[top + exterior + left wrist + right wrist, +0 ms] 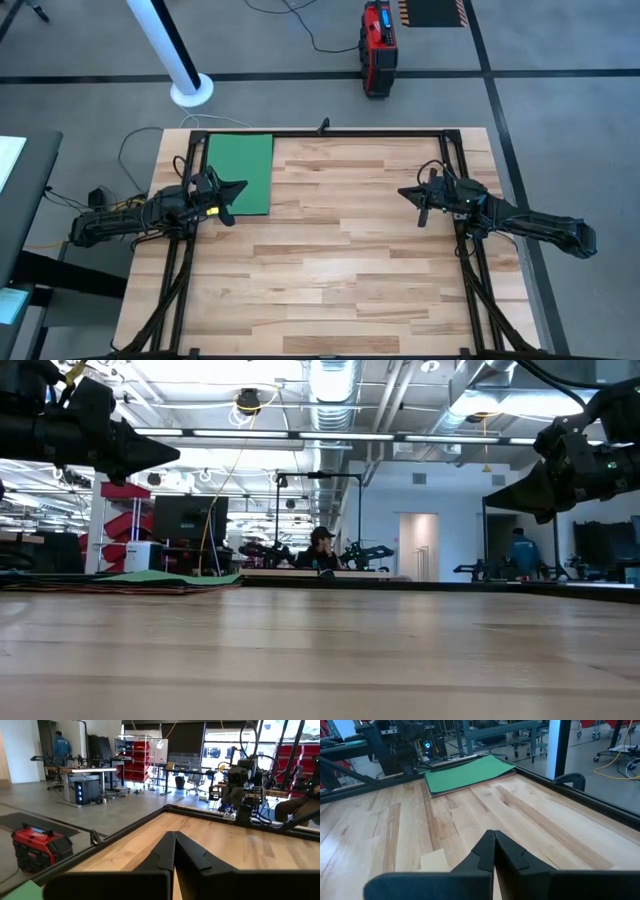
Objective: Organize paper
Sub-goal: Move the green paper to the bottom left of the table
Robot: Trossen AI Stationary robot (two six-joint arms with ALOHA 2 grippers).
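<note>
The paper (239,172) lies as a flat stack at the table's far left, a green sheet on top; edges of other sheets show under it in the right wrist view (467,774) and the low view (150,579). My left gripper (240,187) is shut and hovers above the stack's near part, touching nothing. My right gripper (405,191) is shut too and hovers over bare wood at the table's right side, with nothing between its fingers (494,851).
A black frame rail (350,133) runs along the table's far edge and down both sides. A red case (377,47) and a white post (190,88) stand on the floor beyond the far edge. Bare wood (330,250) fills the middle and near part.
</note>
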